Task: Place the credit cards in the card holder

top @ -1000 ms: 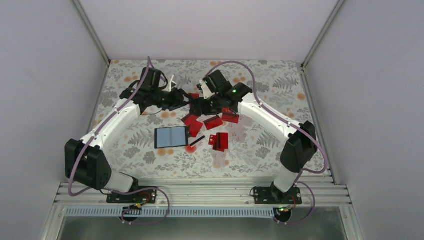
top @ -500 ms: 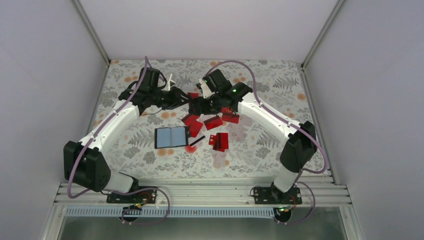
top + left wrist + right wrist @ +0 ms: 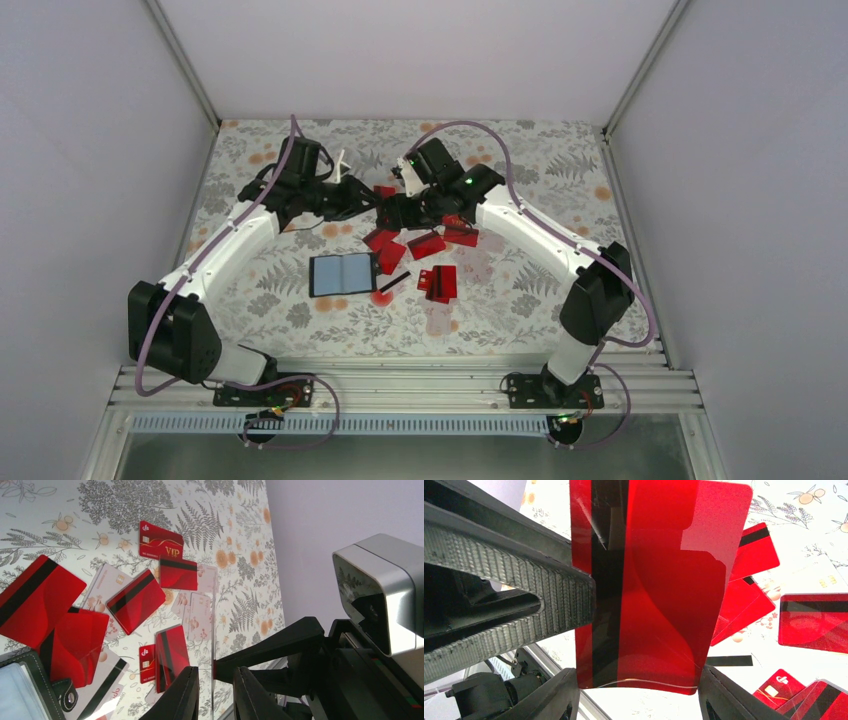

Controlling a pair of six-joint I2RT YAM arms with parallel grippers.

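We see red credit cards [image 3: 411, 243] scattered flat, one upright card [image 3: 659, 585] held aloft at twelve o'clock; the open black card holder [image 3: 341, 274] lies at their eight o'clock.

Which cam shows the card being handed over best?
Right wrist: the held card fills the frame, red face and black stripe clear, spanning the right gripper, left fingers closing on its edge. Left wrist shows it only edge-on. In the top view the arms mostly hide it.

Both arms reach in w/ wrists meeting mid-far. Left hand [image 3: 214, 692] nearly shut on a card edge; right hand [image 3: 636, 692] pinches it.
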